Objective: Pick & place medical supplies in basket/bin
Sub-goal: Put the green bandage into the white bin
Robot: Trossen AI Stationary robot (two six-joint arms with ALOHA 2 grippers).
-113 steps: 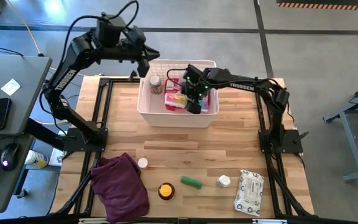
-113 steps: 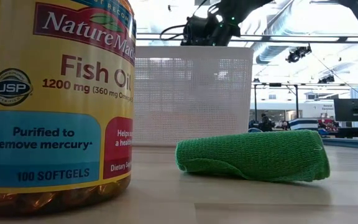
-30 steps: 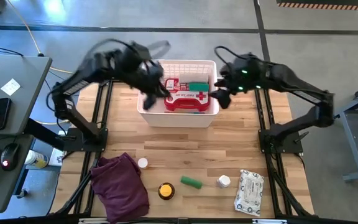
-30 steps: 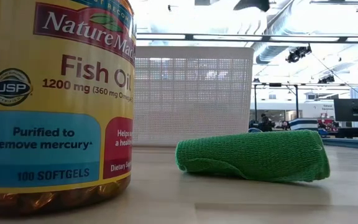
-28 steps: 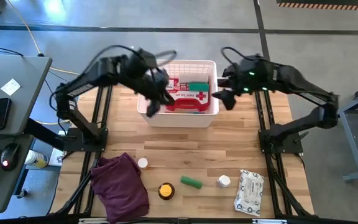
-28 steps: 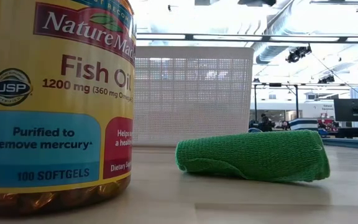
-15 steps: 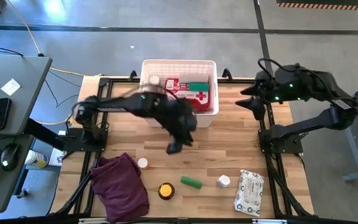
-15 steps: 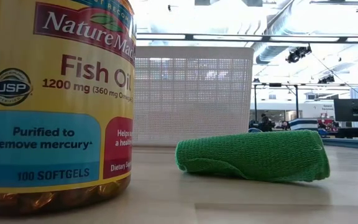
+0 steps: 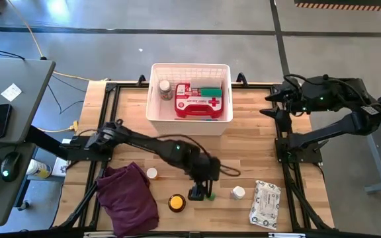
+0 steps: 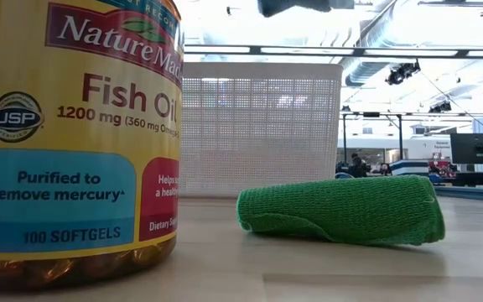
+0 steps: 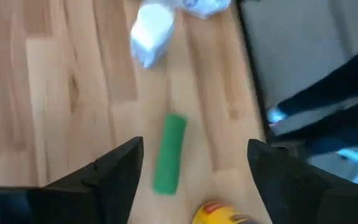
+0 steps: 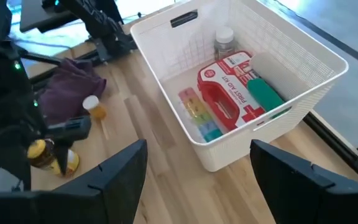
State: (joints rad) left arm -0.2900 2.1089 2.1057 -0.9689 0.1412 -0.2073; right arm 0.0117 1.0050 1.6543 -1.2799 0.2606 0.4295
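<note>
So the left gripper (image 9: 200,192) just swung away from the basket (image 9: 189,123) down to the near edge, jaws spread wide with the green roll (image 11: 169,153) lying well below its fingertips on the table, so that's probably the next grab.

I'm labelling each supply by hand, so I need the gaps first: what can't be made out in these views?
- Low view: basket contents hidden by its wall.
- Low view: fish oil bottle cut off by the frame.
- High view: green roll mostly covered by left end effector.
- Left wrist view: white bottle blurred.
</note>
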